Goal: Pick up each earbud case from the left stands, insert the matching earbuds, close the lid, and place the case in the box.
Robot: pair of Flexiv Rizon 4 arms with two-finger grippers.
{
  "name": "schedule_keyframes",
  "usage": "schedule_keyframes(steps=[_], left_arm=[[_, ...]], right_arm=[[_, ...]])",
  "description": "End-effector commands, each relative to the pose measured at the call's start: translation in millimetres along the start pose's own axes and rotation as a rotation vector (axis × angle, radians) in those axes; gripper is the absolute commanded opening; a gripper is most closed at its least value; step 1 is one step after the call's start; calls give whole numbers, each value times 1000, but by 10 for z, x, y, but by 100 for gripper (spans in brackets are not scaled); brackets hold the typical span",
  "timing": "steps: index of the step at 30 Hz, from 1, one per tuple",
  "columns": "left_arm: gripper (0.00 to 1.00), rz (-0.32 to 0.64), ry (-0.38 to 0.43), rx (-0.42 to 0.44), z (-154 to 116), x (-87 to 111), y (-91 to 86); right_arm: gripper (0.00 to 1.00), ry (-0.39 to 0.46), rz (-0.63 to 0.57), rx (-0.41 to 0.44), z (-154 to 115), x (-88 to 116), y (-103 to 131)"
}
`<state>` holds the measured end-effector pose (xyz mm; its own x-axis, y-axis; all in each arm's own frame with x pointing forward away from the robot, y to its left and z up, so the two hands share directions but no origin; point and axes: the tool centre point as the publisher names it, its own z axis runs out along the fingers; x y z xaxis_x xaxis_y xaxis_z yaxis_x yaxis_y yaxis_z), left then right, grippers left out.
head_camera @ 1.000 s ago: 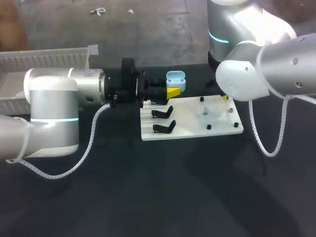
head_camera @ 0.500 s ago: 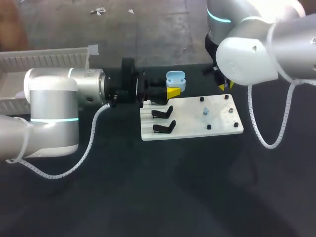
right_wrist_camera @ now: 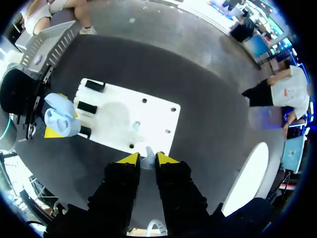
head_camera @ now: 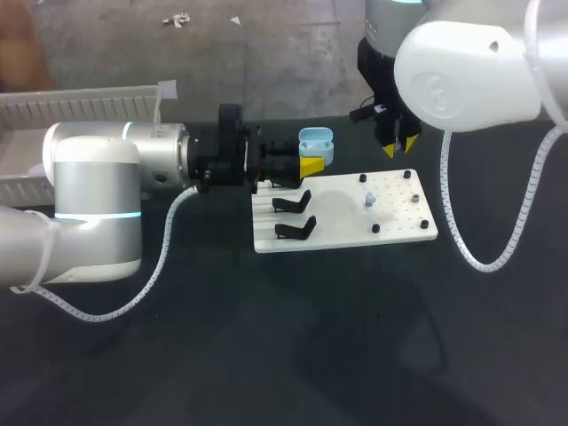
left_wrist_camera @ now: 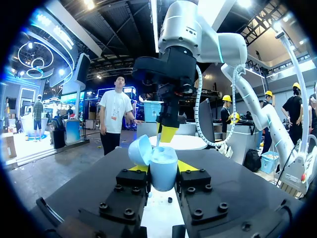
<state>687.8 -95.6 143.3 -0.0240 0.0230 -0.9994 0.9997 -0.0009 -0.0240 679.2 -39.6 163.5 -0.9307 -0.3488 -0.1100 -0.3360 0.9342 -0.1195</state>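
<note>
A light-blue earbud case (head_camera: 316, 144) with its lid open is held upright above the white board's (head_camera: 337, 226) back left corner, my left gripper (head_camera: 311, 164) shut on it. In the left wrist view the case (left_wrist_camera: 162, 167) sits between the yellow tips, lid (left_wrist_camera: 138, 150) tipped back. My right gripper (head_camera: 398, 146) hangs over the board's back right edge, shut on a small pale earbud (right_wrist_camera: 147, 155). From the left wrist it shows as my other arm's gripper (left_wrist_camera: 167, 133), just beyond the case. A second earbud (head_camera: 369, 201) stands on the board.
Three empty black stands (head_camera: 291, 203) (head_camera: 295, 230) sit on the board's left side, with small black pegs (head_camera: 374, 228) on its right. A white slatted box (head_camera: 89, 102) lies at the back left, behind my left arm.
My right arm has lifted off the board and swung back, so its yellow tips now show above the board's back right edge. The left arm and case have stayed put.
</note>
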Motion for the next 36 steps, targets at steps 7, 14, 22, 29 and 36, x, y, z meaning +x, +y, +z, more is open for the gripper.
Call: schedule_keyframes(steps=[7,14,22,29,36], left_arm=[[0,3,-3,-2,-1,6,-5],[0,3,-3,-2,-1,6,-5],[0,3,-3,-2,-1,6,-5],[0,3,-3,-2,-1,6,-5],[0,3,-3,-2,-1,6,-5]], right_arm=[[0,14,39,37,-213,279,192],[0,14,39,37,-213,279,192],[0,29,111,41,-199,252,178],[0,54,554,92,-296,175,311],[0,34,873,60,-373,244,429]])
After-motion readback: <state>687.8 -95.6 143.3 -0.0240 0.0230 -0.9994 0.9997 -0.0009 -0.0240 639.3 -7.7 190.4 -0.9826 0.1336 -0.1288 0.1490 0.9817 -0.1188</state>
